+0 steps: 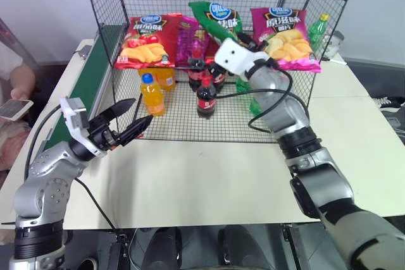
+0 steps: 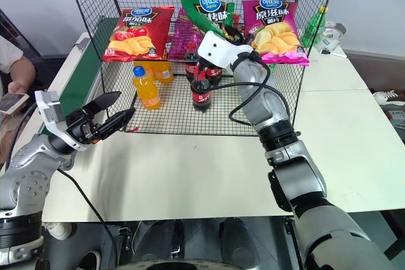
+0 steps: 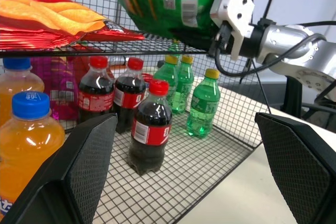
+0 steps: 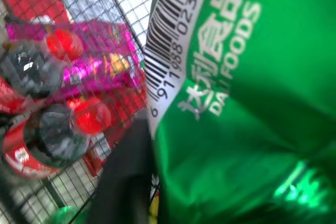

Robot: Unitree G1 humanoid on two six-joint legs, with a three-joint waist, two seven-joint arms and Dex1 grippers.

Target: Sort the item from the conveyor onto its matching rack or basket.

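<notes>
From the head views, the black wire rack stands on the pale table; on its middle shelf lie three crisp bags: one red bag, one magenta bag, and between them the green bag, tilted upward at the right gripper; whether that gripper pinches the bag or has let go, I cannot tell. On the rack floor stand two orange bottles, three cola bottles, and green bottles partly hidden behind the arm. One more green bottle stands outside the rack at the right; the green conveyor runs along the left side. The left gripper hovers over the table just before the rack, fingers spread, holding nothing; a person's hand holds a phone at the left edge.

In the left wrist view, its two fingers stand wide apart; three cola bottles and three green bottles show.

In the right wrist view, the green bag's barcode side sits close.
</notes>
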